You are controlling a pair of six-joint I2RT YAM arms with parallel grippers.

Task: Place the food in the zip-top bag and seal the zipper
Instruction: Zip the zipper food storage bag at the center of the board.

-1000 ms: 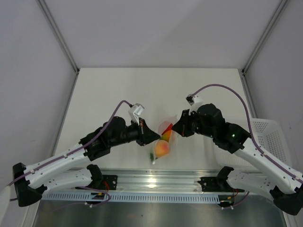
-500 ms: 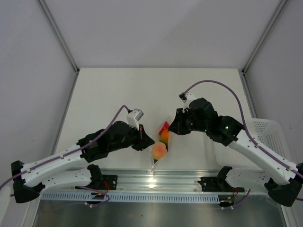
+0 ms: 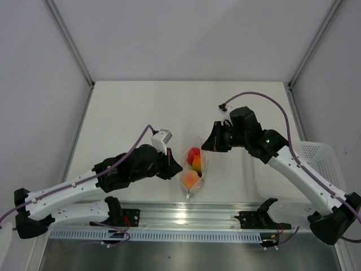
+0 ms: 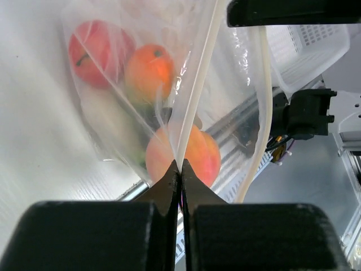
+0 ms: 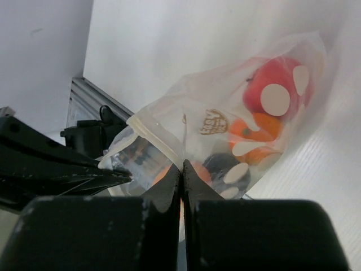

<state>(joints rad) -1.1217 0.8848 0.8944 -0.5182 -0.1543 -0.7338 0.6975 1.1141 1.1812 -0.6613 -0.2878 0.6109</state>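
Note:
The clear zip-top bag [image 3: 193,169] hangs between my two grippers near the table's front edge. Inside it lies the food: a red round piece [image 3: 193,154], an orange one [image 3: 197,164] and a peach one [image 3: 190,179]. The right wrist view also shows a dark-purple piece [image 5: 225,166] in the bag. My left gripper [image 3: 178,164] [image 4: 180,165] is shut on the zipper [image 4: 197,84] at the bag's left end. On the zipper strip [image 5: 155,138] from the other side, my right gripper [image 3: 205,145] [image 5: 181,165] is shut too. The mouth gapes between the two grips.
A white slotted basket [image 3: 318,164] stands at the right edge of the table, beside the right arm. An aluminium rail [image 3: 186,217] with the arm bases runs just below the bag. Grey walls enclose the table on both sides and at the back.
Both grippers kept their hold on the bag. The right wrist has turned and drawn back a little; the left gripper has shifted left. The bag swung and its food settled lower.

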